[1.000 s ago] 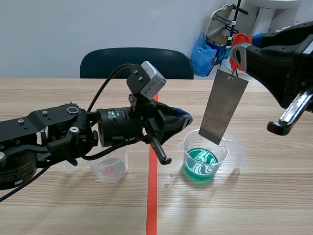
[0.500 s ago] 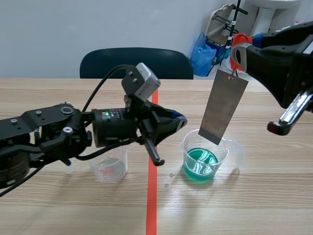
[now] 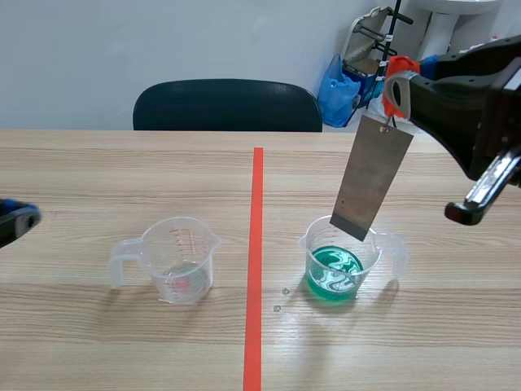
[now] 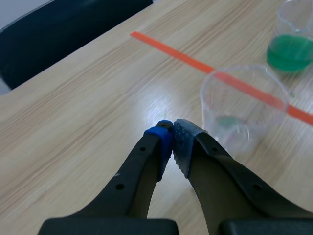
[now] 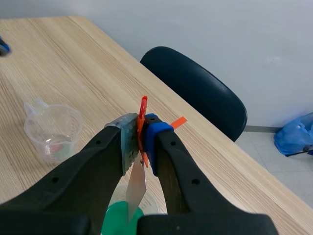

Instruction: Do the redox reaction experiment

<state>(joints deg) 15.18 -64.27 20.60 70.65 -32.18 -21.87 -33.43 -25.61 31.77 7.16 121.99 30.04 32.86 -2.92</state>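
A grey metal plate (image 3: 374,175) hangs by an orange tag (image 3: 399,69) from my right gripper (image 3: 396,91), which is shut on the tag. The plate's lower edge is at the rim of a clear beaker of green liquid (image 3: 342,262), right of the red tape line. In the right wrist view the tag (image 5: 142,110) sits between the pads of the right gripper (image 5: 141,134), and the plate (image 5: 136,188) hangs over the green beaker (image 5: 120,221). An empty clear beaker (image 3: 175,261) stands left of the line. My left gripper (image 4: 172,142) is shut on nothing, short of the empty beaker (image 4: 244,105); only its tip (image 3: 16,220) shows in the scene view.
A dark chair (image 3: 226,104) stands behind the table's far edge, and a blue bag (image 3: 340,90) lies on the floor beyond it. The red tape line (image 3: 256,261) runs down the table between the two beakers.
My left arm has pulled back to the left, from over the table's middle to the scene's left edge. The right arm and the plate have not moved.
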